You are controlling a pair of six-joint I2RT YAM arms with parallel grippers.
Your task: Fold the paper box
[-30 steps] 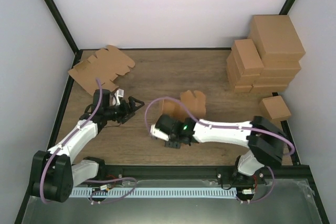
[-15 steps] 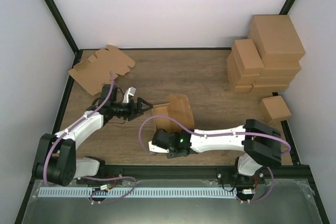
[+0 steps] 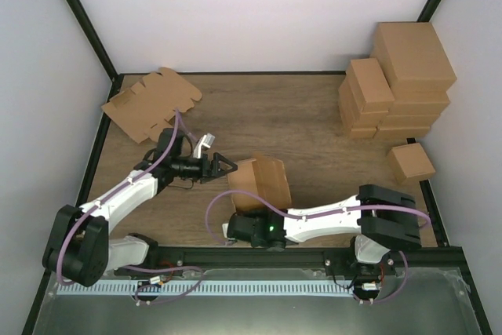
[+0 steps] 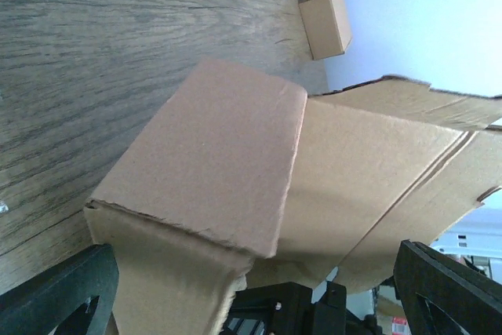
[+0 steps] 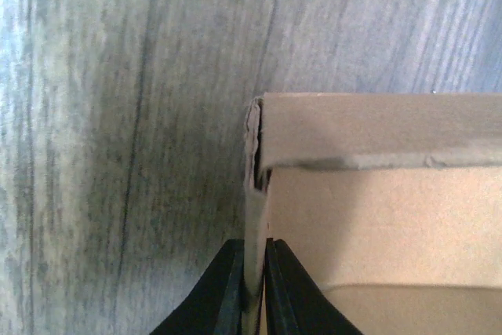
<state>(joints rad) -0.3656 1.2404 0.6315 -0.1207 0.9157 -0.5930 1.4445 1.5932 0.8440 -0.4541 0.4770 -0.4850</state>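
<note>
The paper box is a brown cardboard piece, partly folded, standing near the table's front middle. My right gripper is shut on its near left wall; the right wrist view shows the two black fingers pinching the thin wall edge. My left gripper is open just left of the box, fingers spread towards it. In the left wrist view the box fills the frame between the two black fingertips, with its flaps open to the right.
A pile of flat notched cardboard blanks lies at the back left. A stack of closed brown cartons stands at the back right, with one small carton in front of it, also in the left wrist view.
My right arm has pulled the box nearer the front edge and to the left. My left gripper has moved right, up to the box's left side.
</note>
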